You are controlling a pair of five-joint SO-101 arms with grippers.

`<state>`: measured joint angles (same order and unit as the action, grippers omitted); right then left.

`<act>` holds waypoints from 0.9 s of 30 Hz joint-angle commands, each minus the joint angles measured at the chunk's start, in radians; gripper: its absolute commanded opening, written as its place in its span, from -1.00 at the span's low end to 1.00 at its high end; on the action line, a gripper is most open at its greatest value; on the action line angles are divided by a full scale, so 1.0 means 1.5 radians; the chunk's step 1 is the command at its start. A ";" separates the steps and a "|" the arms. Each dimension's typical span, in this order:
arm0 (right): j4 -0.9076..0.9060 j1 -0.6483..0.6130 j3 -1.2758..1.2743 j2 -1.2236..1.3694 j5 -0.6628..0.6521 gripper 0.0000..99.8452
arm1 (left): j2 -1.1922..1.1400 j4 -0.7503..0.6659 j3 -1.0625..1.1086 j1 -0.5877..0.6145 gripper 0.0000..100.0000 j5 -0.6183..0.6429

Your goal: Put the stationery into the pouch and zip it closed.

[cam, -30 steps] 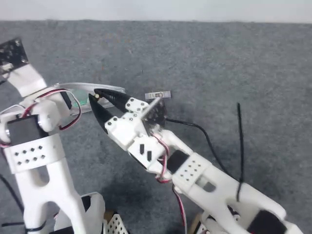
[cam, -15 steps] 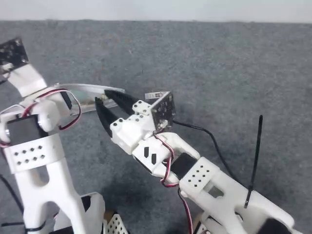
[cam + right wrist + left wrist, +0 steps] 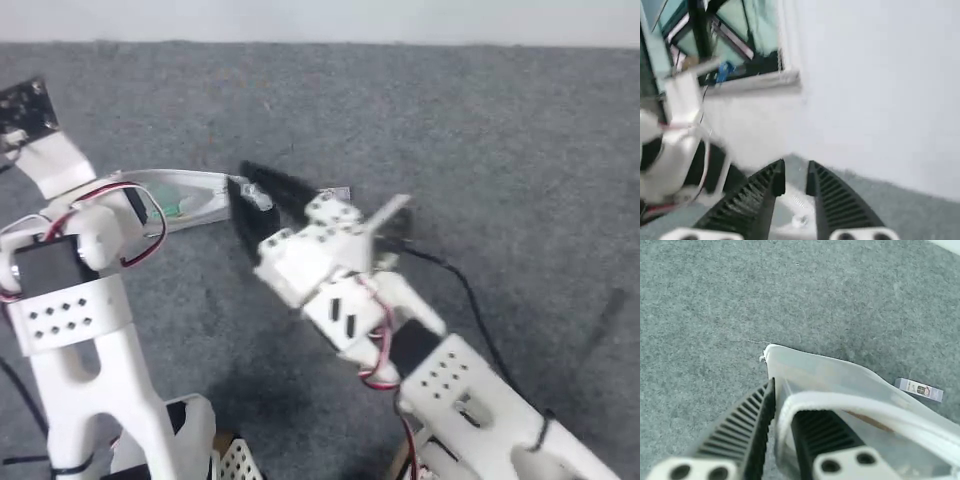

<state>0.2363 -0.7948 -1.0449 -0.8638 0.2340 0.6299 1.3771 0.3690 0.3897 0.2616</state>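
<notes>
2 grippers, 1 pouch and 1 small box are seen. Nearest, the pouch (image 3: 840, 375) rim is pinched by the left gripper (image 3: 782, 400); what's inside can't be made out. The right gripper (image 3: 796, 175) is blurred, a bit apart, w/ nothing held. Farther off, the small box (image 3: 919, 389) is laid on the carpet (image 3: 715, 290) just beside the pouch.

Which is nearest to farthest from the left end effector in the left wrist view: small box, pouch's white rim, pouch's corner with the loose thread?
1. pouch's white rim: clamped in the left end effector.
2. pouch's corner: the one with the loose thread, just past the fingertips.
3. small box: on the carpet by the pouch's far side.
</notes>
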 commanded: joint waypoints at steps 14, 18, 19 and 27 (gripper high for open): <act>-0.221 0.121 0.143 0.049 0.053 -0.97 | 0.000 -0.037 0.002 0.076 -0.98 0.032; -0.316 0.167 0.233 0.141 0.097 -0.97 | 0.003 -0.057 0.018 0.100 -0.98 0.041; -0.334 0.175 0.257 0.170 0.106 -0.97 | 0.002 -0.057 0.018 0.105 -0.98 0.041; -0.365 0.196 0.401 0.430 0.124 -0.97 | 0.004 -0.056 0.018 0.111 -0.98 0.041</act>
<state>-0.3099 -0.5171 -0.5616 -0.3053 0.4074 0.6299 1.3234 0.4043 0.5447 0.3046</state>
